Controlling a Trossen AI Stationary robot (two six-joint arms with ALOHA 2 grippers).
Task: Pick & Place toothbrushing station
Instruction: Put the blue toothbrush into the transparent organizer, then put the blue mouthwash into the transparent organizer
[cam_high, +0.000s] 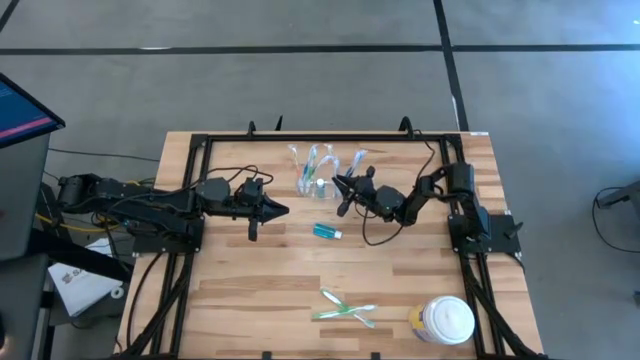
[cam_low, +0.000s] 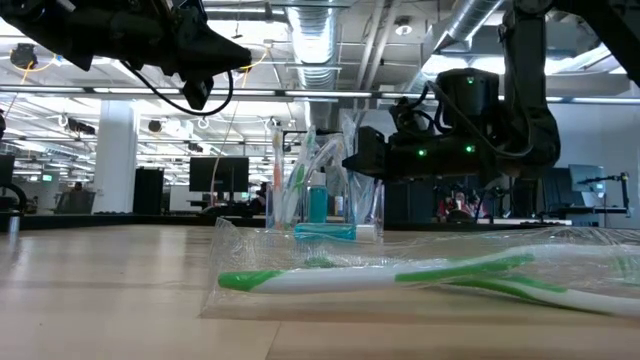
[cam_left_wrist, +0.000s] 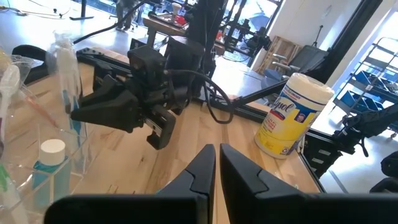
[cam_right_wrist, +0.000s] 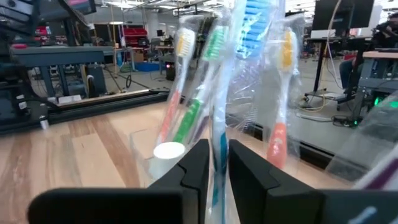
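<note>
Two dark grippers face each other: left gripper (cam_high: 278, 211) fingers closed on nothing; right gripper (cam_high: 340, 184) fingers slightly parted around a wrapped blue toothbrush (cam_right_wrist: 219, 134) in the clear plastic holder (cam_high: 312, 181).

The left arm reaches in from nine o'clock toward the centre, raised above the bench, and its tool (cam_high: 277, 211) points toward three o'clock with the two fingers (cam_left_wrist: 198, 171) pressed together. The right arm comes in from three o'clock, bends at the elbow and stretches toward nine o'clock, so its tool (cam_high: 340, 186) faces the left one. The right tool's fingers (cam_right_wrist: 198, 163) stand a narrow gap apart, nearly parallel.
</note>
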